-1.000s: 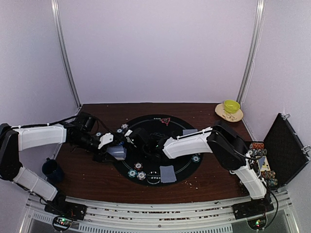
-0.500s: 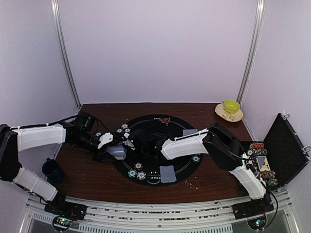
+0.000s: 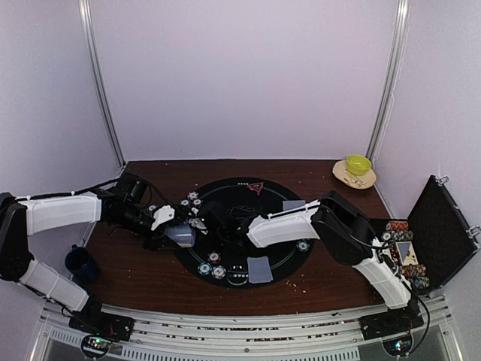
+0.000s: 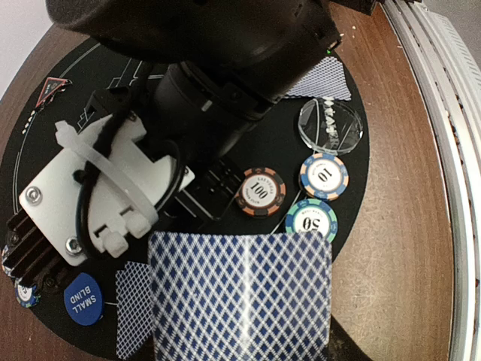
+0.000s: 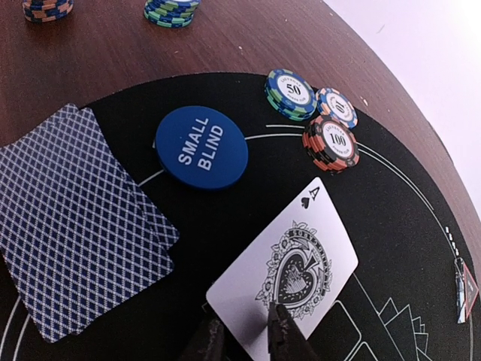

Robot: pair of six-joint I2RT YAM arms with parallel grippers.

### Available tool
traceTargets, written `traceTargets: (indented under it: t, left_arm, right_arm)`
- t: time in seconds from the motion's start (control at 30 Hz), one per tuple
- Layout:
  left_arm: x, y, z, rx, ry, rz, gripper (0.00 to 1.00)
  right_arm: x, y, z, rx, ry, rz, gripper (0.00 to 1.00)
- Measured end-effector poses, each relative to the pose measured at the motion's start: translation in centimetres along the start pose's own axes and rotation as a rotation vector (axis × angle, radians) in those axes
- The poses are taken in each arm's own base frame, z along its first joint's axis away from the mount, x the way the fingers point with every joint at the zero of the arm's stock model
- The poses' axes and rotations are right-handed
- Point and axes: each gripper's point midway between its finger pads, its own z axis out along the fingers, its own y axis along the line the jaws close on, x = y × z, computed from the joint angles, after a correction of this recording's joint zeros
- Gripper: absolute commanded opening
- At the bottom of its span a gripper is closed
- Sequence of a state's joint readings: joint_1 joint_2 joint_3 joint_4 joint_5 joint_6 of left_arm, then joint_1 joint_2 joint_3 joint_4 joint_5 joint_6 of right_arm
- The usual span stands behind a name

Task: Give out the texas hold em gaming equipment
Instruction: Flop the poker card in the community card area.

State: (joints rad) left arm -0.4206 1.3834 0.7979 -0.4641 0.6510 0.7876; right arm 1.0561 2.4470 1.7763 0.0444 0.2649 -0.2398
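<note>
My left gripper (image 3: 180,235) is shut on a deck of blue-backed playing cards (image 4: 240,297) at the left of the round black mat (image 3: 248,197); the deck hides its fingers. Just right of it, my right gripper (image 5: 244,338) has its fingers slightly apart around the near edge of a face-up ace of spades (image 5: 289,267). Two face-down cards (image 5: 75,218) lie beside a blue SMALL BLIND button (image 5: 201,147). Poker chips marked 100 (image 5: 329,141), 50 (image 5: 291,92) and 10 (image 5: 336,106) sit close together. The red triangle marker (image 3: 256,187) lies at the mat's far edge.
More face-down cards (image 3: 259,268) and chips (image 3: 211,265) lie near the mat's front. A clear disc (image 4: 330,126) rests there too. A yellow-green bowl (image 3: 358,163) stands back right, a dark mug (image 3: 79,263) front left, and an open black case (image 3: 440,229) with chip stacks (image 3: 398,226) at right.
My right gripper has parted its fingers around the ace and the right arm has edged a little left. The left arm and its deck have not moved.
</note>
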Motion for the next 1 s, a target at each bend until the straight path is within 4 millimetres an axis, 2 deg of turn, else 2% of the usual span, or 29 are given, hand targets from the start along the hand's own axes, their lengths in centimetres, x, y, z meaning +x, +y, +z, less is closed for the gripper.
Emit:
traceTargets:
  t: [0.17,0.53,0.6,0.63,0.93,1.0]
  left_arm:
    - [0.0,0.0,0.0,0.0,0.0,0.0,0.47]
    - [0.01,-0.01,0.0,0.0,0.0,0.0,0.47]
    - [0.01,-0.01,0.0,0.0,0.0,0.0,0.47]
    - [0.01,-0.01,0.0,0.0,0.0,0.0,0.47]
    - [0.01,-0.01,0.0,0.0,0.0,0.0,0.47]
    - [0.01,-0.01,0.0,0.0,0.0,0.0,0.47]
  right_arm:
    - [0.08,0.03,0.04,-0.006,0.002,0.003,0.31]
    - [-0.12,-0.01,0.06,-0.008,-0.007,0.008,0.4]
    - [-0.17,0.02,0.06,-0.01,-0.009,0.008,0.51]
    - [-0.24,0.0,0.06,-0.01,-0.012,0.009,0.53]
    - [-0.54,0.04,0.03,-0.014,-0.024,0.017,0.56]
    - [-0.44,0.01,-0.08,-0.013,-0.025,0.018,0.69]
